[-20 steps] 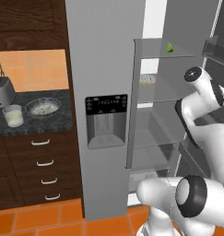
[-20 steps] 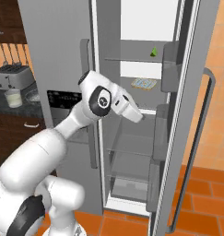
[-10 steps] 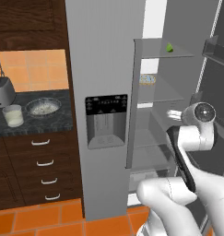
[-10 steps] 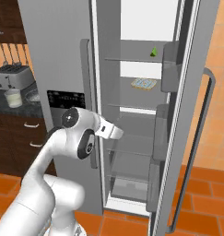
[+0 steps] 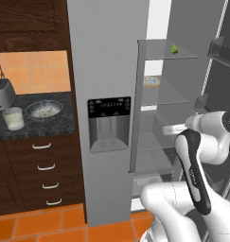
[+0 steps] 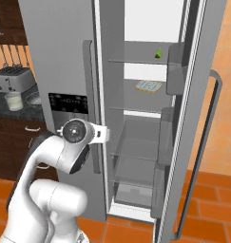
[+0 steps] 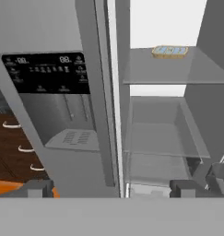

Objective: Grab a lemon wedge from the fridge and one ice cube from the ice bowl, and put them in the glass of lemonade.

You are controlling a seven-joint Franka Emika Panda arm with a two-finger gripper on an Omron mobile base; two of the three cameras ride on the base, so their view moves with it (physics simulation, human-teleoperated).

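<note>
Left base view: the tall grey two-door fridge (image 5: 107,71) stands with its right door swung open, showing clear shelves. On the top shelf sits the tiny yellow-green lemon wedge (image 5: 174,48), and a small flat blue-and-tan tray (image 5: 151,81) lies on the shelf below. On the dark stone tabletop (image 5: 36,124) to the left, the short clear glass of lemonade (image 5: 13,117) stands just beside the wide shallow ice bowl (image 5: 43,109), with a grey toaster (image 5: 2,93) behind them. The white arm bends low in front of the open compartment.

Right base view: the lemon wedge (image 6: 159,53) rests on the top shelf, well above the arm's wrist, which sits near the closed left door and its black dispenser panel (image 6: 64,104). The tray (image 6: 149,86) lies one shelf lower.

Hand view: the end effector (image 7: 111,188) shows two dark fingertips (image 7: 38,188) set wide apart, released and grasping nothing, facing the door edge and the lower shelves. The tray (image 7: 169,51) appears up on a shelf.
</note>
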